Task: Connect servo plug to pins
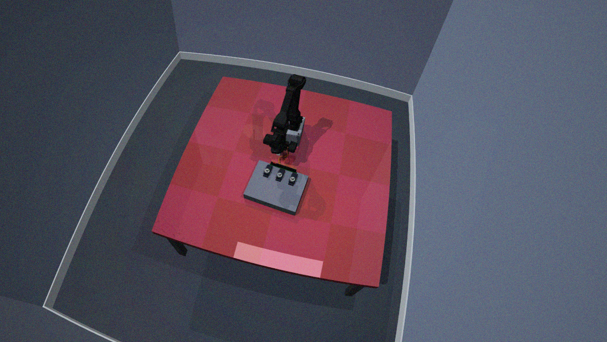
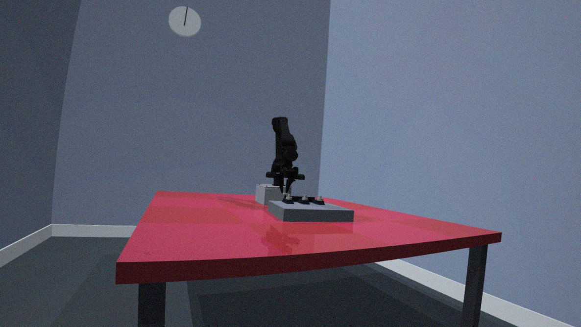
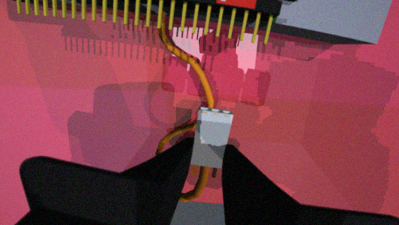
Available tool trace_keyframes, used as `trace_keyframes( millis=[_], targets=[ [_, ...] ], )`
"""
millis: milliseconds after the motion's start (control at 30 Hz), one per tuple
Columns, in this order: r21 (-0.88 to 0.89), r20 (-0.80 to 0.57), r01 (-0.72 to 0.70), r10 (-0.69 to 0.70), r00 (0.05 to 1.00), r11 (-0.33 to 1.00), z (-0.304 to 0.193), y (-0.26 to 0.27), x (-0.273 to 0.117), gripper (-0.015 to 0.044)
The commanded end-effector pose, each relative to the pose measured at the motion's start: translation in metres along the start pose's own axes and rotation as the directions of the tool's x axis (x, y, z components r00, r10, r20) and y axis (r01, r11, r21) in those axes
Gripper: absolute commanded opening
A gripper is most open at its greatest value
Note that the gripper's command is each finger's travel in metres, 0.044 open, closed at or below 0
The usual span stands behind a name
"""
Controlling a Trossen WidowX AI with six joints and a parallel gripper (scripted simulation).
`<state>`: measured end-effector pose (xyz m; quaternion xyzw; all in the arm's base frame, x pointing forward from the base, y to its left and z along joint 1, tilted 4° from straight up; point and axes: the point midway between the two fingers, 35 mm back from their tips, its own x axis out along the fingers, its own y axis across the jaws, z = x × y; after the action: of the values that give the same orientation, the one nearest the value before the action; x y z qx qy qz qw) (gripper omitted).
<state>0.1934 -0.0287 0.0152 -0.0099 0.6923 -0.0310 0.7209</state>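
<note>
My gripper (image 3: 211,145) (image 2: 284,193) is shut on the flat grey-white plug (image 3: 215,131), a short way in front of the pin row. The plug's three-hole end faces the pins (image 3: 126,13) and looks nearly parallel to the row; a gap separates them. A red band (image 3: 240,3) with part of a white dot at its left end shows at the top edge; the plug sits somewhat left of it. The orange lead (image 3: 203,75) passes the pins, runs behind the plug and loops to its rear. The grey holder (image 1: 272,195) (image 2: 317,215) (image 3: 337,20) carries three servos. Height relative to the pins is unclear.
The servos (image 1: 267,170) (image 1: 279,174) (image 1: 292,179) stand behind the pin row on the holder. The arm's pale base box (image 1: 293,135) (image 2: 264,195) stands on the red table (image 1: 237,220) (image 2: 182,243), on the pin side of the holder.
</note>
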Motion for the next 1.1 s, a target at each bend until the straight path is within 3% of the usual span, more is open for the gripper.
trace_keyframes(
  millis=[0, 433, 1067],
  targets=[
    [-0.002, -0.007, 0.003, -0.004, 1.000, 1.000, -0.003, 0.000, 0.009, 0.0000],
    [-0.001, -0.004, 0.004, -0.004, 1.000, 1.000, 0.031, -0.004, 0.005, 0.0000],
    [-0.001, -0.003, 0.004, -0.004, 1.000, 1.000, 0.042, -0.002, 0.005, 0.0000]
  ],
)
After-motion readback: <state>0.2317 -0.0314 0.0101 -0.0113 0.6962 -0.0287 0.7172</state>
